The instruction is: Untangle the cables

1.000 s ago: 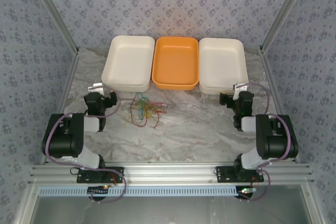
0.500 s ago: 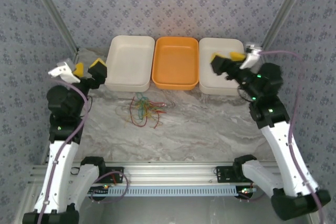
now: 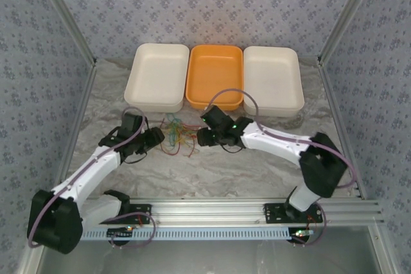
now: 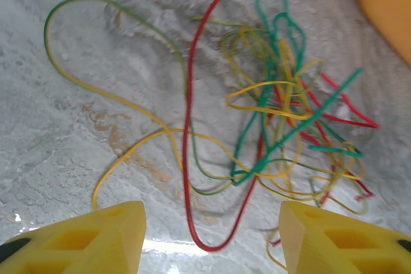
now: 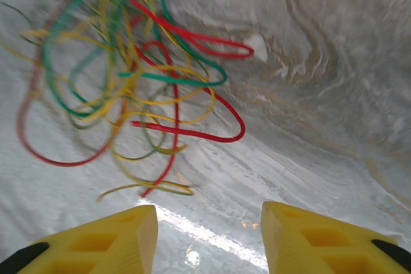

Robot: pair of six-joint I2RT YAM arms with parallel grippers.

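The cables (image 3: 179, 135) lie in one tangled heap on the counter (image 3: 257, 165), near the orange tray (image 3: 215, 76). The left gripper (image 3: 155, 138) and right gripper (image 3: 204, 135) flank it, both about half open and empty, probably so each can draw a separate strand outward.

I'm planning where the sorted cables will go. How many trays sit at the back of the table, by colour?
Cream trays: 2, left and right
Orange tray: 1
Total: 3 trays
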